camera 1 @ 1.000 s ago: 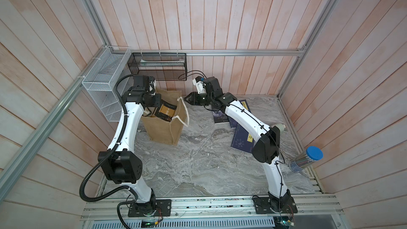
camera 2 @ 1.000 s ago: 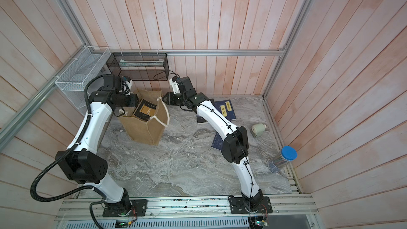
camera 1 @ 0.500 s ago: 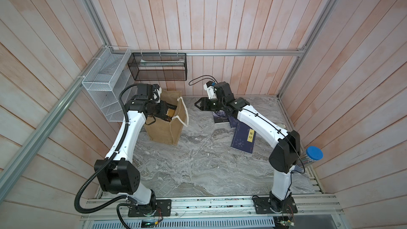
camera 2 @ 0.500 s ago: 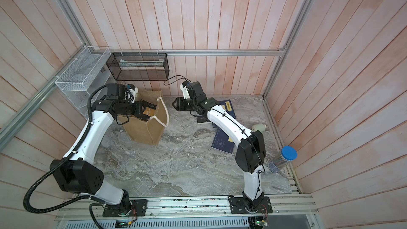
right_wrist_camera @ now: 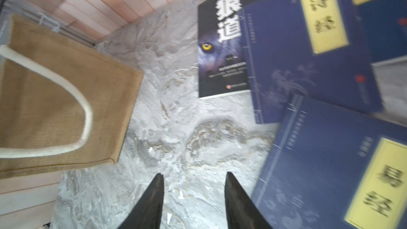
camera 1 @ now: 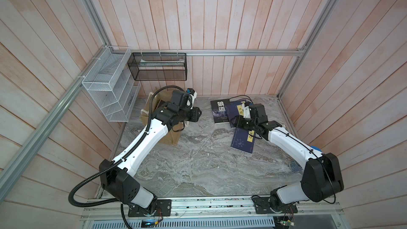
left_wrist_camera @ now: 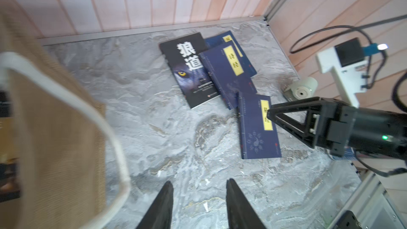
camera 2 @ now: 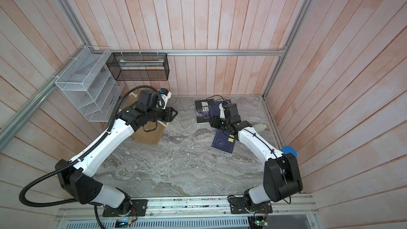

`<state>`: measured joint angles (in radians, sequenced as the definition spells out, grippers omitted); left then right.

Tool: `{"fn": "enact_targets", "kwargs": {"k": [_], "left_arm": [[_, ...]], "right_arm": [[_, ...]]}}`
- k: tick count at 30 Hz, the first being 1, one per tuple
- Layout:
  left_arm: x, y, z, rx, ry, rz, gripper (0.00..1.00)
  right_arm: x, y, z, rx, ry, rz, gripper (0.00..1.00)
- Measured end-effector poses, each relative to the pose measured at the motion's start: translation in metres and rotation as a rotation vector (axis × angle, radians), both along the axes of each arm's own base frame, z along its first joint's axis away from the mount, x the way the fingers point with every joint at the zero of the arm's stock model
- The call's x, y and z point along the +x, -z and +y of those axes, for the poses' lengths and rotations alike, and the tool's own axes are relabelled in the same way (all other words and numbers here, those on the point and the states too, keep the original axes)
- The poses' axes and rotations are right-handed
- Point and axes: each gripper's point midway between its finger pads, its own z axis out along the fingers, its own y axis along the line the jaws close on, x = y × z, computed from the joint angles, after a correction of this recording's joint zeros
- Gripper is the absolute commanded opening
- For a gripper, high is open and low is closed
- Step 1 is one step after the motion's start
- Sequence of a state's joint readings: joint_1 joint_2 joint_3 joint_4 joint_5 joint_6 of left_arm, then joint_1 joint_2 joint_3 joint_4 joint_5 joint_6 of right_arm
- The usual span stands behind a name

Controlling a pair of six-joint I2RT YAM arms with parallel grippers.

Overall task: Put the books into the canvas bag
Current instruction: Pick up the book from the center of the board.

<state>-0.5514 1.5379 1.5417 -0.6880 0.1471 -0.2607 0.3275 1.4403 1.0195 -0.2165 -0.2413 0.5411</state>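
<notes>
- On the far left of the marble-patterned table [camera 1: 198,161], I logged the canvas bag [camera 1: 170,138], upright with its top open. One white rope handle [right_wrist_camera: 66,89] hung down its right-hand side.
- Dark flat item [camera 1: 161,103] in the bag's mouth: mostly hidden by the left arm, so I could not tell what it was.
- Left gripper [left_wrist_camera: 199,181]: it hung in the air just right of the bag's top and pointed right, toward the books. The jaws were parted, with nothing between them.
- Right gripper [right_wrist_camera: 194,174]: it hung over the navy books of the pile. Its jaws were also spread and empty.
- Black book [camera 1: 219,111]: one, with a wolf's eye on the cover. It lay flat at far right-centre, leftmost of the pile.
- Navy book [left_wrist_camera: 229,78] with a yellow label: it overlapped the black book's right edge.
- Second navy book [left_wrist_camera: 229,38]: it lay under that one, on the far side, mostly covered.
- Third navy book [camera 1: 242,142]: nearest of the pile, flat, with its far corner on the first navy book.
- White roll-shaped item [camera 2: 259,127]: right of the books, by the right wall.
- Blue-lidded container [camera 2: 289,150]: near right, partly behind the right arm.
- White wire basket [camera 1: 110,93] and black mesh basket [camera 1: 158,67]: both hung in the far-left corner.
</notes>
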Motion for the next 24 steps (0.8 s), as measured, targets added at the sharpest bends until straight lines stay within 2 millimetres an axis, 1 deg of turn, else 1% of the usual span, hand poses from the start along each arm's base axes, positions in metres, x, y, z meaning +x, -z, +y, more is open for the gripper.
{"fn": "enact_targets", "kwargs": {"k": [2, 4, 7, 10, 12, 15, 20, 24], "left_arm": [[-0.005, 0.007, -0.025, -0.006, 0.034, 0.006, 0.43], [-0.007, 0.019, -0.048, -0.006, 0.061, 0.016, 0.43], [-0.007, 0.043, -0.075, -0.005, 0.084, 0.050, 0.43], [-0.002, 0.070, -0.095, -0.009, 0.088, 0.089, 0.42], [0.002, 0.085, -0.106, -0.021, 0.085, 0.113, 0.43], [0.009, 0.102, -0.123, -0.067, 0.082, 0.142, 0.43], [0.019, 0.122, -0.145, -0.149, 0.084, 0.183, 0.43], [0.022, 0.142, -0.161, -0.209, 0.096, 0.231, 0.42]], "right_arm": [[-0.002, 0.009, -0.020, -0.011, 0.039, 0.006, 0.49], [-0.003, 0.018, -0.041, -0.018, 0.080, 0.011, 0.50], [-0.007, 0.034, -0.070, -0.025, 0.139, 0.032, 0.51], [-0.013, 0.050, -0.092, -0.034, 0.186, 0.065, 0.52], [-0.017, 0.058, -0.101, -0.038, 0.204, 0.081, 0.53], [-0.022, 0.065, -0.112, -0.045, 0.226, 0.092, 0.54], [-0.030, 0.077, -0.125, -0.050, 0.258, 0.109, 0.54], [-0.034, 0.088, -0.131, -0.052, 0.275, 0.133, 0.55]]}}
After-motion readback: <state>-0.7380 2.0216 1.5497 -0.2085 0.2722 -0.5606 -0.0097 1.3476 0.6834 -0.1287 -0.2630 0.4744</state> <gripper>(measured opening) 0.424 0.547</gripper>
